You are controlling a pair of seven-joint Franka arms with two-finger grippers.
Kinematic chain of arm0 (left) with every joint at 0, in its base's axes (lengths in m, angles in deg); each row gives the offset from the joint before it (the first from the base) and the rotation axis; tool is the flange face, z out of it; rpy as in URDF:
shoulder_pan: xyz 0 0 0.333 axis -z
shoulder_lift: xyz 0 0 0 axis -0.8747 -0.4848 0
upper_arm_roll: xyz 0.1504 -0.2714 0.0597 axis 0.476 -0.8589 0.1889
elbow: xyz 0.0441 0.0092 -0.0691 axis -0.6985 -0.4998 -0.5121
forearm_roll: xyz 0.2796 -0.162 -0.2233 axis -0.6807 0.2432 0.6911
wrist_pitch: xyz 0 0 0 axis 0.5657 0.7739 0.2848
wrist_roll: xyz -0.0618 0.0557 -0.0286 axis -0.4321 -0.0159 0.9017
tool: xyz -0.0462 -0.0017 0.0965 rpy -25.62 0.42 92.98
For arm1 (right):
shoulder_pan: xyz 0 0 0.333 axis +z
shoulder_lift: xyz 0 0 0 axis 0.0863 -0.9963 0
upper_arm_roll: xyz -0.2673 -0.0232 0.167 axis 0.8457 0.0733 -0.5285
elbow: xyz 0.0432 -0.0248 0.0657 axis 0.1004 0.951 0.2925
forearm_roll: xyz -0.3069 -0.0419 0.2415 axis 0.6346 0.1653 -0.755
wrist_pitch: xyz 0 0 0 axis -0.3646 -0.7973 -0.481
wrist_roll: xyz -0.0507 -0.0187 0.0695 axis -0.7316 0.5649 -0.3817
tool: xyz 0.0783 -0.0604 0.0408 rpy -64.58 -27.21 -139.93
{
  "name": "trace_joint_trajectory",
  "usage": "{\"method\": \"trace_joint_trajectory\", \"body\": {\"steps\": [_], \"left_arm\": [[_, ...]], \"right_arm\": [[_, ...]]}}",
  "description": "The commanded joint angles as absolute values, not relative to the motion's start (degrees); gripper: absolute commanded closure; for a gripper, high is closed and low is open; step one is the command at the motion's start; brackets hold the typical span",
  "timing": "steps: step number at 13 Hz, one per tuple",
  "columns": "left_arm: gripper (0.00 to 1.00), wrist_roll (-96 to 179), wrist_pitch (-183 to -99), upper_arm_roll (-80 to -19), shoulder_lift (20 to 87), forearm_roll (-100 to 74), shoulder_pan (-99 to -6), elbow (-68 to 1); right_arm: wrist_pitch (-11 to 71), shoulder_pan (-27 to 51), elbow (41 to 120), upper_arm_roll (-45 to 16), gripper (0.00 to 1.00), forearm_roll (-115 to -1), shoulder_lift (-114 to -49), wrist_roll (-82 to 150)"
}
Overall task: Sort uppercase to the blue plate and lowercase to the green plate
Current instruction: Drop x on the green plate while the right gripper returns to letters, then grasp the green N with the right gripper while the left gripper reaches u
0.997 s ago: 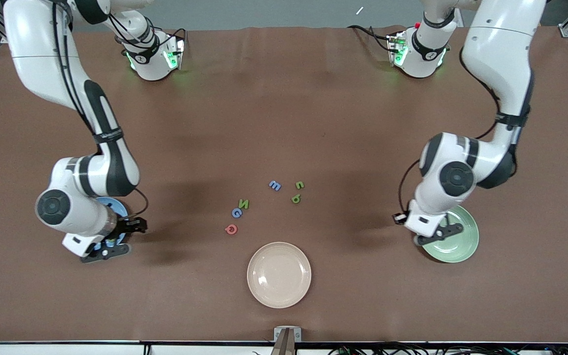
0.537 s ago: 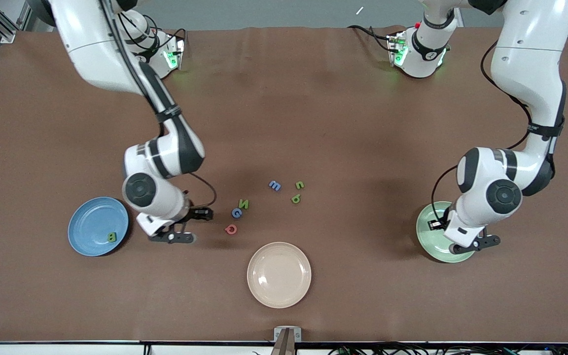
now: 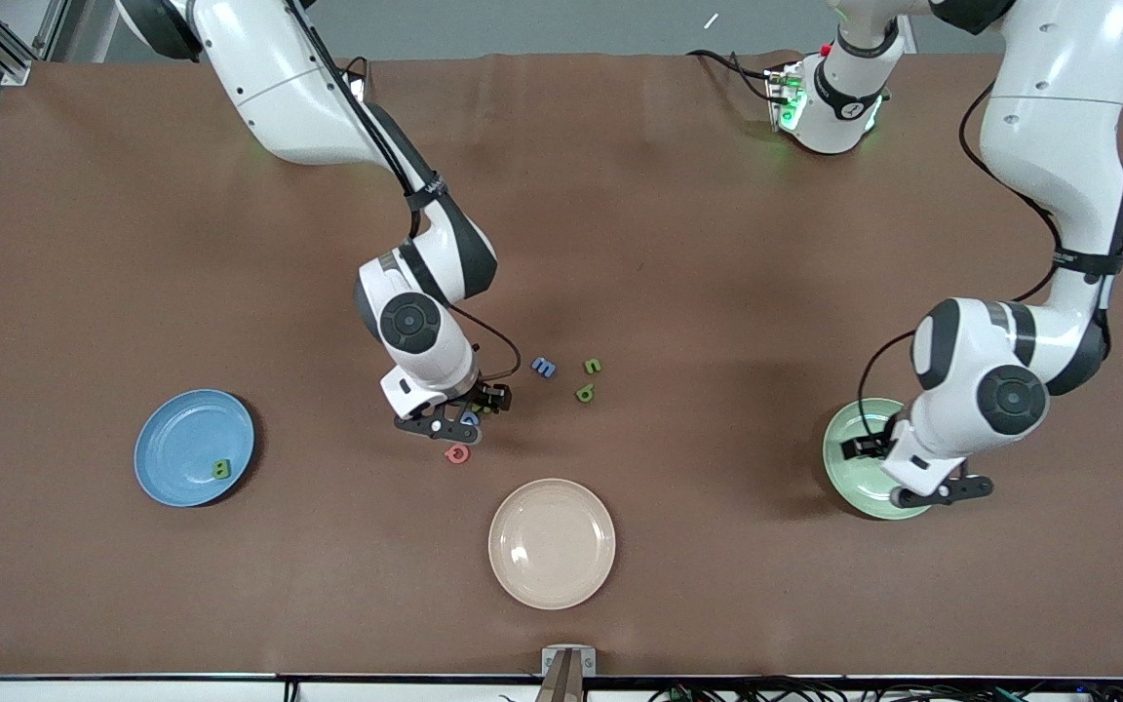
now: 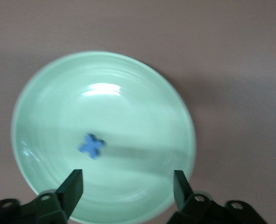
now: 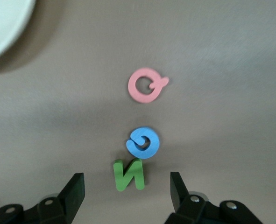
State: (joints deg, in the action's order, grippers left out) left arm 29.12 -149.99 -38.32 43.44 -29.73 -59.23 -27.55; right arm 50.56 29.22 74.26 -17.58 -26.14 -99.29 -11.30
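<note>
My right gripper (image 3: 445,427) is open and empty, over the green N (image 5: 129,175) and blue G (image 5: 144,142); the N lies between its fingers (image 5: 74,191). The pink-red Q (image 3: 457,453) lies just nearer the front camera and shows in the right wrist view (image 5: 147,85). The green B (image 3: 221,470) lies on the blue plate (image 3: 172,444). Blue m (image 3: 544,368), green n (image 3: 593,366) and the green b/q-shaped letter (image 3: 584,394) lie mid-table. My left gripper (image 3: 942,489) is open and empty over the green plate (image 3: 854,453), which holds the blue x (image 4: 91,145).
A cream-beige plate (image 3: 552,543) stands near the front edge, nearer the camera than the letters. The green plate (image 4: 175,116) fills most of the left wrist view. The table is covered in brown cloth.
My right arm has left the blue plate, where the B now lies, and swung to the middle over the N and G. My left gripper shifted a little over the green plate.
</note>
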Motion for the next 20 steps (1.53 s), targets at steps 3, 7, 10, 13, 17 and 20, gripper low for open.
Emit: {"method": "trace_joint_trajectory", "body": {"steps": [3,7,10,13,17,20], "left_arm": [[0.0,20.53,-147.25,-40.4,44.92,-30.35,-49.69,-28.03],[0.01,6.23,-149.36,-40.49,42.12,-30.0,-40.38,-25.67],[0.03,-3.63,-150.23,-40.49,38.17,-29.82,-33.77,-21.98],[0.04,-9.17,-159.17,-40.57,34.65,-29.3,-29.12,-21.88],[0.12,-14.55,-161.93,-40.49,33.32,-28.86,-27.69,-21.88],[0.15,-16.39,-161.14,-40.49,33.41,-28.94,-26.46,-22.06]], "right_arm": [[54.84,29.76,77.21,-17.17,0.24,-26.4,-99.75,-12.85],[55.02,30.11,77.21,-17.17,0.62,-26.4,-99.93,-12.85],[55.02,30.38,77.21,-17.17,0.88,-26.4,-99.93,-12.85],[54.14,29.59,76.77,-17.08,0.99,-26.4,-99.4,-12.15],[47.92,24.86,75.28,-16.91,1.0,-26.05,-97.21,-5.15],[44.48,18.1,74.84,-16.91,1.0,-26.05,-95.1,7.76]]}}
